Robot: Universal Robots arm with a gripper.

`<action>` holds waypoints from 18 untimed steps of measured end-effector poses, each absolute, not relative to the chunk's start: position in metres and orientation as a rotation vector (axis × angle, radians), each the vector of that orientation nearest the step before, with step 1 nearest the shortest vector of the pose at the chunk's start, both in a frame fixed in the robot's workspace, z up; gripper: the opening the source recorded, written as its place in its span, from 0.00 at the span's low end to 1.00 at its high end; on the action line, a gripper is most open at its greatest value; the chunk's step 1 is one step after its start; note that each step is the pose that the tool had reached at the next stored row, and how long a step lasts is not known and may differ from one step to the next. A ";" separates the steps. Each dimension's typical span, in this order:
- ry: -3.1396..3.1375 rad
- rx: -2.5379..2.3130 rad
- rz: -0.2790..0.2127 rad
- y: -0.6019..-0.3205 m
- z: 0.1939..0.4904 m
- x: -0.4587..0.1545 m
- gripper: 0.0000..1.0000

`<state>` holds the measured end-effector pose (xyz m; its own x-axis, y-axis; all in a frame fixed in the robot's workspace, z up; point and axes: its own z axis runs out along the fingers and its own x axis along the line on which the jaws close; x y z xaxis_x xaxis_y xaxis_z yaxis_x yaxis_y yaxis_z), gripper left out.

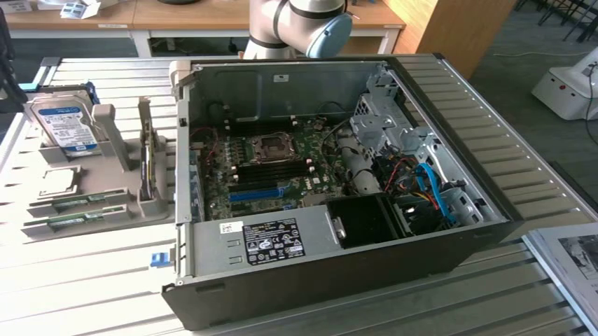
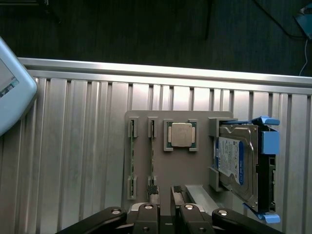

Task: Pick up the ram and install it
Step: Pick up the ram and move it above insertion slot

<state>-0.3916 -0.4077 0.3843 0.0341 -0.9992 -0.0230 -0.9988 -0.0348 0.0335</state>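
The fingers (image 2: 153, 191) stand spread with nothing between them, above the grey tray (image 2: 168, 170) on the worktop (image 2: 73, 161). The ram (image 2: 152, 156) sits in a tray slot just beside the CPU (image 2: 181, 135), and one fingertip lines up with its end. A second stick (image 2: 131, 156) fills the next slot, and a hard drive (image 2: 239, 165) stands beyond the CPU

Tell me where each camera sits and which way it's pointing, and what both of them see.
Exterior view: off the arm, raised, looking down at an angle onto the open computer case on the slatted table; the arm's joint shows beyond the case.
Wrist view: on the wrist, looking straight down onto the gray holder; the open gripper shows.
Shared: the holder, its hard drive and two ram sticks.
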 end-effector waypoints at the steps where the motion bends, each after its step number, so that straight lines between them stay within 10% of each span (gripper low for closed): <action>1: -2.177 2.253 -0.062 -0.408 0.384 -0.392 0.24; 18: -2.177 2.253 -0.062 -0.408 0.365 -0.392 0.24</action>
<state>-0.3916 -0.4078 0.3653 0.0341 -0.9992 -0.0229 -0.9988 -0.0348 0.0335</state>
